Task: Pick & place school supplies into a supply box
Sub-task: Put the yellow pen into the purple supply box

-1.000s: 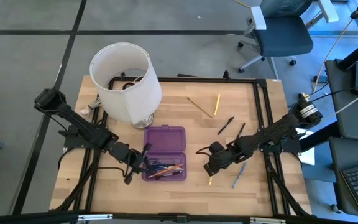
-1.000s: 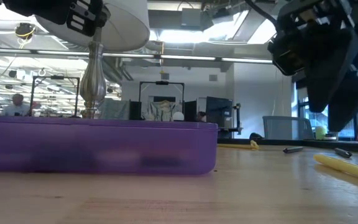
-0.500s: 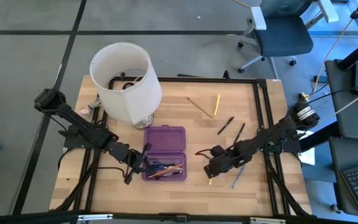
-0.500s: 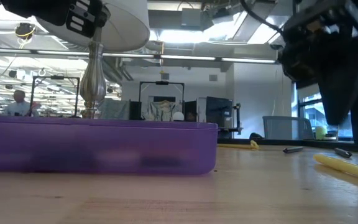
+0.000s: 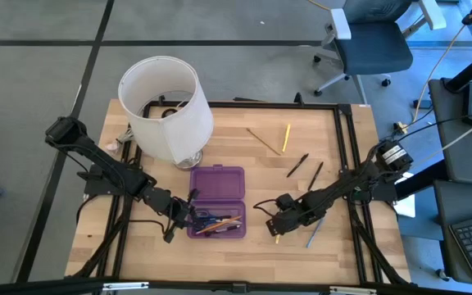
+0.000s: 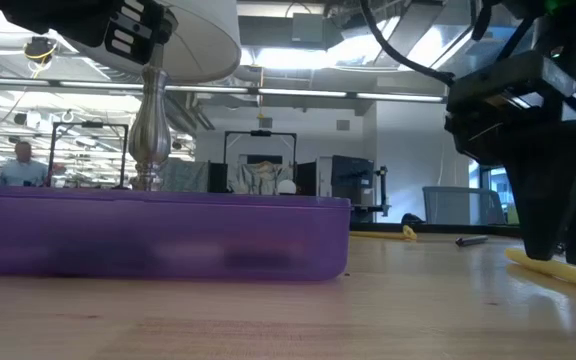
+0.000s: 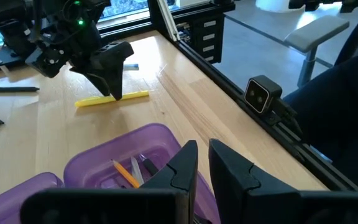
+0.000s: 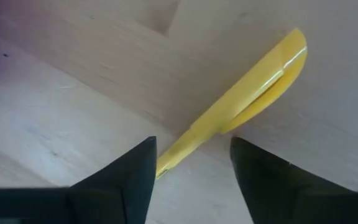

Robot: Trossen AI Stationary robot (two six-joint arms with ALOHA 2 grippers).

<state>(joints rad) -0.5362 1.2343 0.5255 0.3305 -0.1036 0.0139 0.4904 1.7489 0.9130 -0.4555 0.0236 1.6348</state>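
Straddling a yellow pen [image 8: 235, 112], the right gripper [image 8: 191, 163] has its jaws apart, one finger on each side of the barrel, not yet closed; over the last second it has dropped from above the table to the pen's level and slid a little toward the table's front edge, so the grasp looks about to begin. Left gripper [image 7: 202, 163]: jaws nearly together with a slim gap, nothing between them, hovering over the near end of the box [image 5: 216, 201], unmoved in that second. Box: open, purple, mid-table, already holding scissors [image 5: 204, 218] and pencils [image 5: 229, 222]. Outstanding: a grey-blue pen [image 5: 314, 232] just beside the right gripper; two dark pens [image 5: 297, 165] and two pencils [image 5: 285, 138] farther back. Lampshade [image 5: 165, 107]: behind the box, untouched. View notes: the right wrist view alone shows the straddle; the high view hides that pen almost wholly under the gripper; the low view shows the pen lying flat on the table [image 6: 268, 320].
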